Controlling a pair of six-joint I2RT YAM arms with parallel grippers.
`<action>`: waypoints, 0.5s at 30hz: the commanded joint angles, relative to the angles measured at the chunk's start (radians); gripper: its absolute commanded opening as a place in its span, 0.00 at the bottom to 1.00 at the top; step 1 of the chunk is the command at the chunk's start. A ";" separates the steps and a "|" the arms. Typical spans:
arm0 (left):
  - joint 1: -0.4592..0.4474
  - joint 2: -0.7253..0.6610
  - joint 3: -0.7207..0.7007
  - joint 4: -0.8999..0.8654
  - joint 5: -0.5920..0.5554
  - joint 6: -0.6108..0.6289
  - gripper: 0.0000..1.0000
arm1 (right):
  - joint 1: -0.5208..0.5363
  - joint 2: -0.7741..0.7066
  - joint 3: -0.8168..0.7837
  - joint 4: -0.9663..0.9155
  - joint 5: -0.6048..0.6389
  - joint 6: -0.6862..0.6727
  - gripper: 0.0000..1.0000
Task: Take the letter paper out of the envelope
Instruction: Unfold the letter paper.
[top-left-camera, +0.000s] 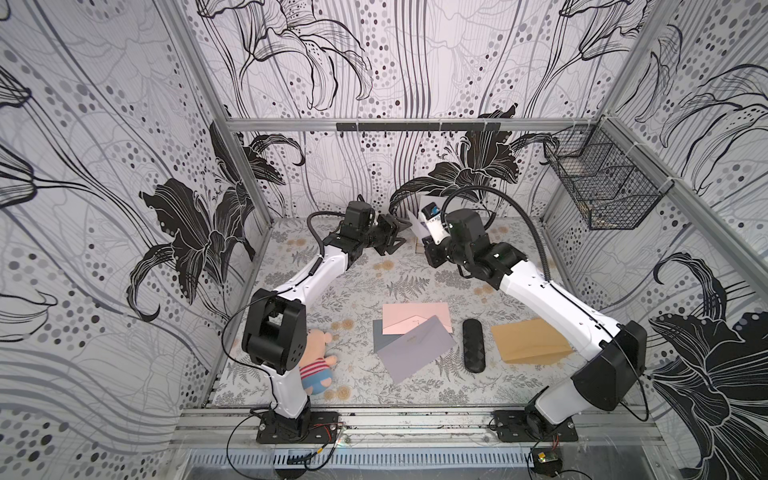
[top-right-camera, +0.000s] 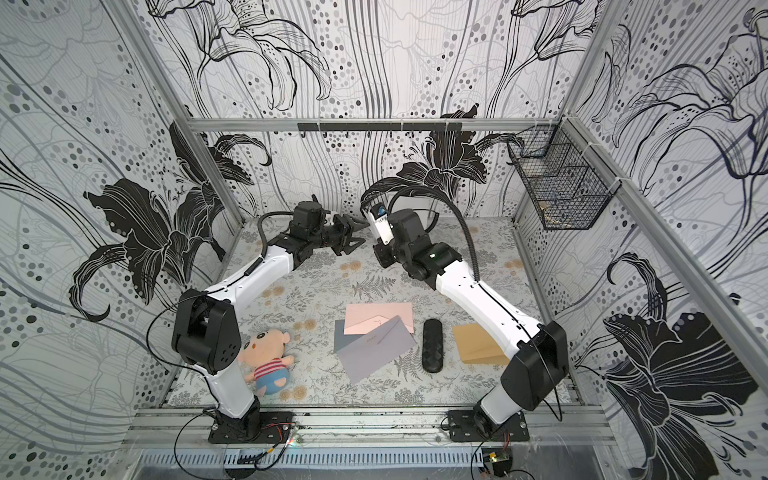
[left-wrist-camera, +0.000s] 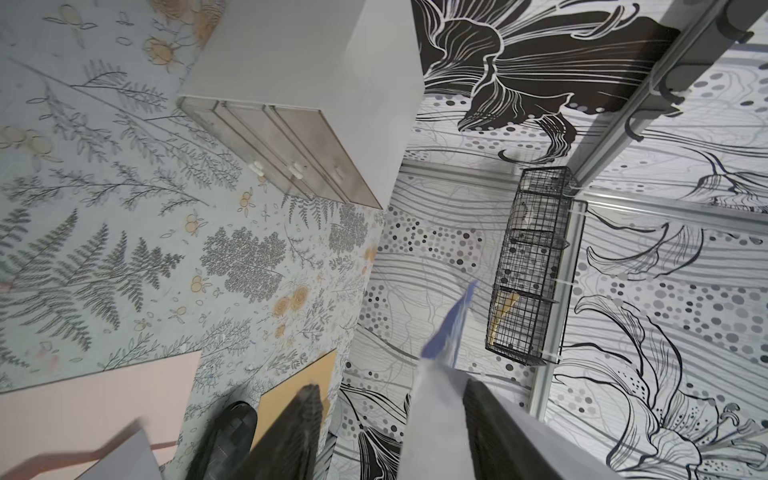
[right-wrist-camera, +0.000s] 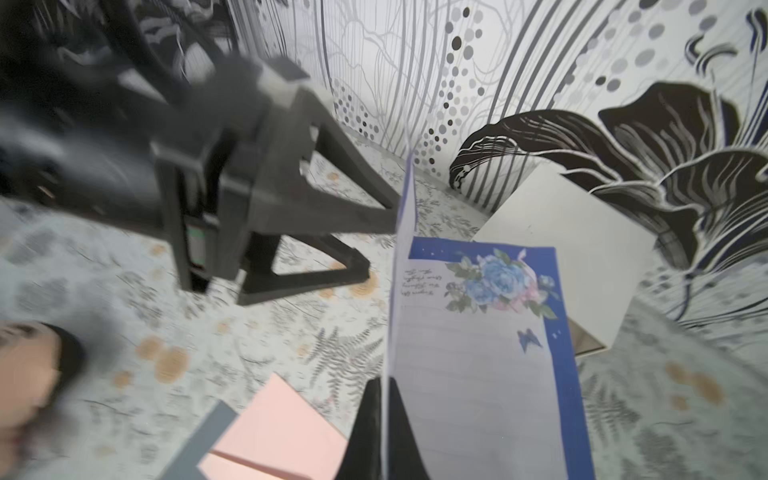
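Note:
The letter paper (right-wrist-camera: 478, 374), lined with a blue border and a printed blue flower, hangs in the air above the back of the table, free of any envelope. My right gripper (right-wrist-camera: 384, 386) is shut on its fold. My left gripper (top-left-camera: 404, 233) is open beside the paper, jaws apart; the sheet (left-wrist-camera: 432, 415) rests against one finger (left-wrist-camera: 490, 424). A lavender-grey envelope (top-left-camera: 415, 349) lies mid-table, overlapping a pink envelope (top-left-camera: 415, 318) and a dark grey one (top-left-camera: 380, 336). Which one held the paper I cannot tell.
A brown envelope (top-left-camera: 528, 340) lies partly under the right arm, with a black case (top-left-camera: 473, 345) beside it. A plush doll (top-left-camera: 316, 361) lies by the left arm's base. A white drawer box (left-wrist-camera: 299, 104) stands at the back wall. A wire basket (top-left-camera: 602, 187) hangs on the right wall.

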 joint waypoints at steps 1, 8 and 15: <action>0.028 -0.071 0.027 -0.201 -0.049 -0.010 0.58 | -0.004 -0.056 -0.060 0.142 0.144 -0.293 0.00; 0.068 -0.095 0.002 -0.246 0.032 0.006 0.66 | 0.063 -0.103 -0.222 0.291 0.060 -0.526 0.00; 0.068 -0.056 0.021 -0.353 0.098 0.086 0.70 | 0.105 -0.112 -0.262 0.328 0.059 -0.621 0.00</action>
